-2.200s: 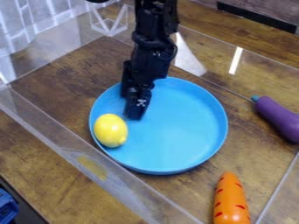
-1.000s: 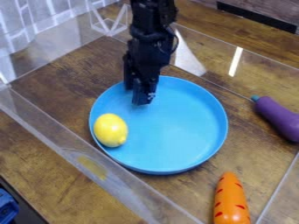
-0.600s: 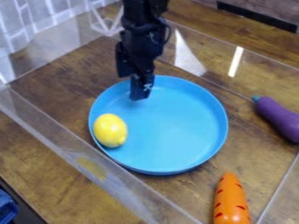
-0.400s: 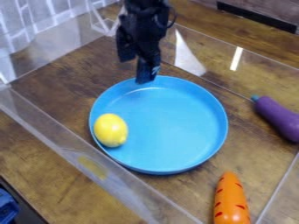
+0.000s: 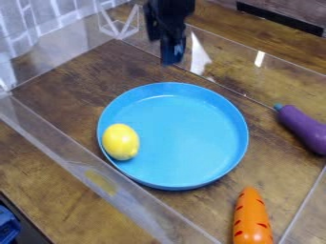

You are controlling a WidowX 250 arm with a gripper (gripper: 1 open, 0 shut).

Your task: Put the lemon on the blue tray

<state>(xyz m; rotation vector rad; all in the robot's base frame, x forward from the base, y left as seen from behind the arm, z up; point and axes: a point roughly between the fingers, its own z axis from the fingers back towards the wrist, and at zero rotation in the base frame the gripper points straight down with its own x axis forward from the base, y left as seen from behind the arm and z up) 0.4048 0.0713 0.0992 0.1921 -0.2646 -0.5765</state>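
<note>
The lemon (image 5: 120, 141), small and bright yellow, lies inside the blue tray (image 5: 192, 133) against its left rim. The round tray sits in the middle of the wooden table. My gripper (image 5: 170, 48) hangs high above the tray's far edge at the top of the view, well away from the lemon. It is dark and blurred by motion, so the gap between its fingers does not show. Nothing hangs from it.
A purple eggplant (image 5: 306, 127) lies on the table to the right of the tray. An orange carrot (image 5: 251, 217) lies at the front right. Clear plastic walls (image 5: 51, 143) run along the table's left and front sides.
The gripper has risen from just above the tray's far-left part and moved back toward the top of the view. The lemon has stayed where it lies on the tray.
</note>
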